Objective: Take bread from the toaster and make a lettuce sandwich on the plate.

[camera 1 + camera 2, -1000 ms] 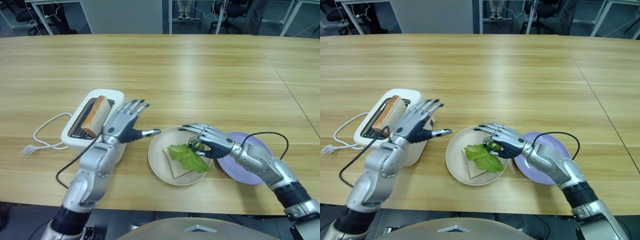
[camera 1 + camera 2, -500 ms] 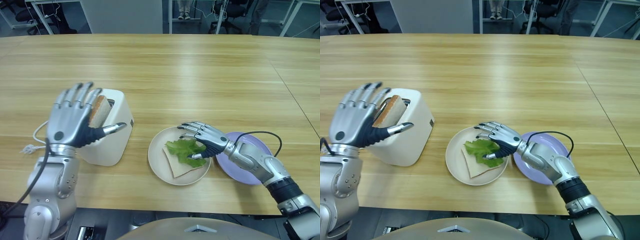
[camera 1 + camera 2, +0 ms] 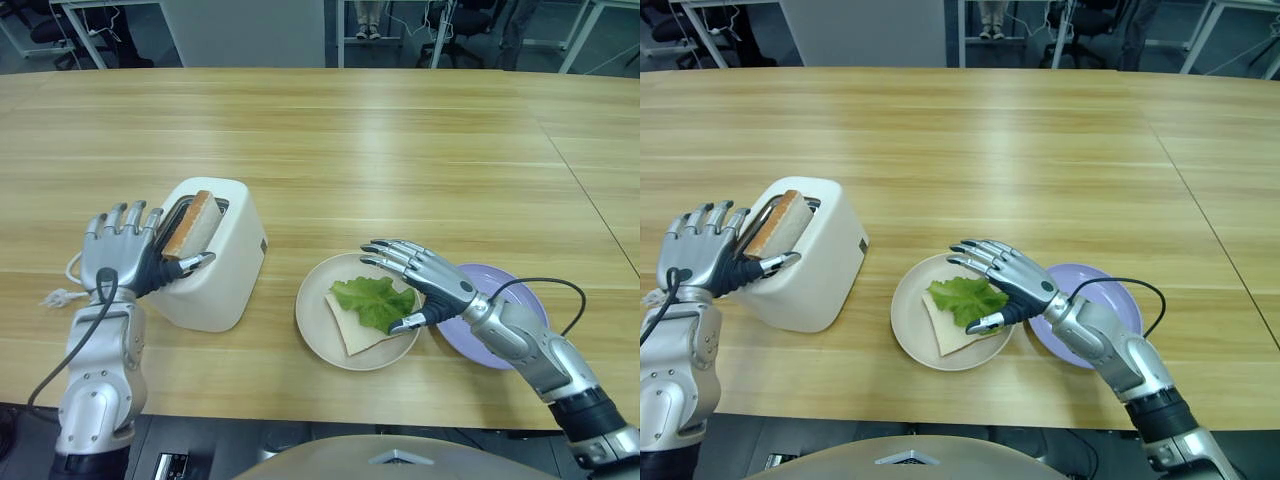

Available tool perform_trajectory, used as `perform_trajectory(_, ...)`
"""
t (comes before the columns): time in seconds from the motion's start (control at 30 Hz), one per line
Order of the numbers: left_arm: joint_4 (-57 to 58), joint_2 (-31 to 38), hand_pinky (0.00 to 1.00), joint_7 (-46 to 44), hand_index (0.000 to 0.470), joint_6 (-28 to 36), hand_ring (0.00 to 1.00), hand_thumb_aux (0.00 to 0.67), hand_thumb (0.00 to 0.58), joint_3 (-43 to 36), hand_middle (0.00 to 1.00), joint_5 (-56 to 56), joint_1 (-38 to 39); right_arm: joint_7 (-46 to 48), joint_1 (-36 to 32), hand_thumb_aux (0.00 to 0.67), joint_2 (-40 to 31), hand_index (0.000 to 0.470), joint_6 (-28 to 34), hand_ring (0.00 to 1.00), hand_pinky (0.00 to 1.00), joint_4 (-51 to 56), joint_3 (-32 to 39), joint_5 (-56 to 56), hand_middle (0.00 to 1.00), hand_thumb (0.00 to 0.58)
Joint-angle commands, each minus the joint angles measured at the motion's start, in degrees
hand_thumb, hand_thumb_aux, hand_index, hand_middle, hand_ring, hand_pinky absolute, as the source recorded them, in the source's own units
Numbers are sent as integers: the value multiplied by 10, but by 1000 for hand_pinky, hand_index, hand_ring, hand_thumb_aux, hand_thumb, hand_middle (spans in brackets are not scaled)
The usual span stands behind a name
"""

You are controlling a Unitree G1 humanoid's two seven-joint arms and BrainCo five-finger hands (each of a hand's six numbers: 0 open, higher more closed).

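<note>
Lowered left hand (image 3: 120, 262) spreads empty beside the toaster (image 3: 215, 270); right hand (image 3: 425, 280), fingers open, lifts off lettuce (image 3: 372, 298) beside purple plate (image 3: 1092, 281)

We note wooden table (image 3: 380, 150), pale plank grain, seam running diagonally through its right part. On table near front edge, right of centre: purple plate (image 3: 1090, 276), round, lying flat. On table at left front: white cord (image 3: 58, 296), looped, plug end lying on wood. Beyond table's far edge we see white panel (image 3: 240, 30), white desk legs (image 3: 75, 30), dark office chair (image 3: 470, 25).
</note>
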Motion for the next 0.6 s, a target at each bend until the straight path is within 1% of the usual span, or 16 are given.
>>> perform_trajectory(0.03, 53, 7, 0, 0, 0, 8, 0, 0, 0, -20, 0, 6, -7, 17, 20, 0, 1, 0, 20, 0, 0, -27, -27, 38, 0, 0)
perform_trajectory(0.07, 56, 7, 0, 4, 0, 8, 0, 0, 0, -21, 0, 1, -11, 19, 24, 0, 1, 0, 23, 0, 0, -30, -32, 44, 0, 0)
perform_trajectory(0.1, 57, 8, 0, 8, 164, 8, 0, 239, 340, -22, 0, -3, -16, 20, 29, 0, 1, 0, 26, 0, 0, -34, -36, 49, 0, 0)
perform_trajectory(0.13, 57, 9, 0, 15, 231, 5, 0, 336, 436, -22, 0, -8, -21, 22, 33, 0, 2, 0, 28, 0, 0, -37, -40, 54, 0, 0)
perform_trajectory(0.17, 56, 8, 0, 22, 231, 2, 0, 336, 436, -21, 0, -15, -25, 24, 38, 0, 3, 0, 29, 0, 0, -39, -43, 57, 0, 0)
perform_trajectory(0.2, 50, 7, 0, 25, 460, -1, 0, 670, 580, -22, 0, -23, -28, 25, 43, 0, 4, 0, 31, 0, 0, -41, -45, 60, 0, 0)
perform_trajectory(0.37, 17, -13, 0, 59, 460, -27, 0, 670, 580, -16, 0, -90, -44, 27, 60, 0, 4, 0, 28, 0, 0, -41, -49, 57, 0, 0)
perform_trajectory(0.4, 10, -19, 1000, 65, 460, -32, 1000, 670, 580, -12, 1000, -106, -45, 29, 61, 0, 4, 0, 28, 0, 0, -41, -50, 57, 0, 0)
perform_trajectory(0.5, -20, -39, 1000, 84, 460, -46, 1000, 670, 580, 2, 1000, -159, -51, 32, 62, 0, 3, 0, 27, 0, 0, -39, -50, 58, 0, 0)
perform_trajectory(0.57, -44, -67, 1000, 90, 460, -51, 1000, 670, 580, 21, 1000, -225, -64, 33, 64, 0, 2, 0, 25, 0, 0, -38, -49, 56, 0, 0)
perform_trajectory(0.6, -54, -72, 1000, 97, 460, -56, 1000, 670, 580, 28, 1000, -239, -68, 33, 65, 0, 3, 0, 25, 0, 0, -38, -48, 55, 0, 0)
